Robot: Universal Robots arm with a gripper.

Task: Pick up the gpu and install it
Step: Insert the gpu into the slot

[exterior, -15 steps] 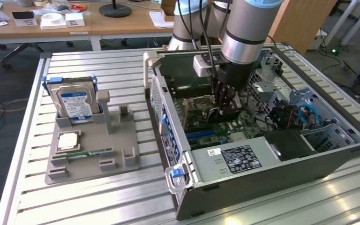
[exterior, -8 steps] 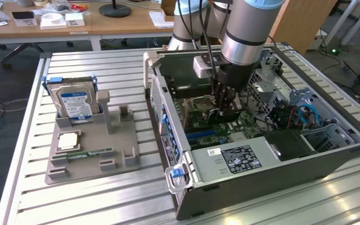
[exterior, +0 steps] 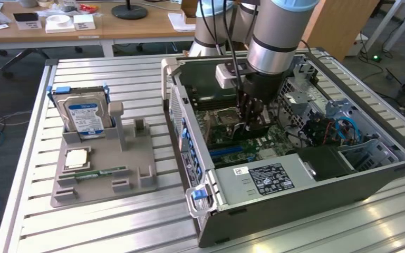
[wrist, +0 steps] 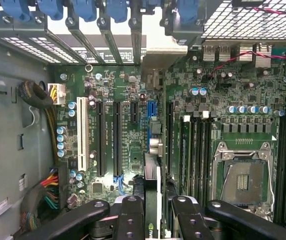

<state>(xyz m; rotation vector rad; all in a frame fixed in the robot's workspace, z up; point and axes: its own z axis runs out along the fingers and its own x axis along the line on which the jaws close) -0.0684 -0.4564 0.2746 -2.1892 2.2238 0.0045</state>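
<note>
Black fingers (wrist: 130, 217) of the gripper (wrist: 152, 212) are pinching the gpu (wrist: 151, 172) edge-on, partly closed around it, over the slots of the motherboard (wrist: 128, 125) inside the open case (exterior: 315, 184); pickup is looking done, seating unconfirmed.

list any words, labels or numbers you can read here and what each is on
Nothing reads clearly.
blue label on the hard drive: print too small
black label on the power supply: blurred
white sticker beside it: unreadable
motherboard, white slot lettering: too small
gpu, green mark: unreadable
</note>
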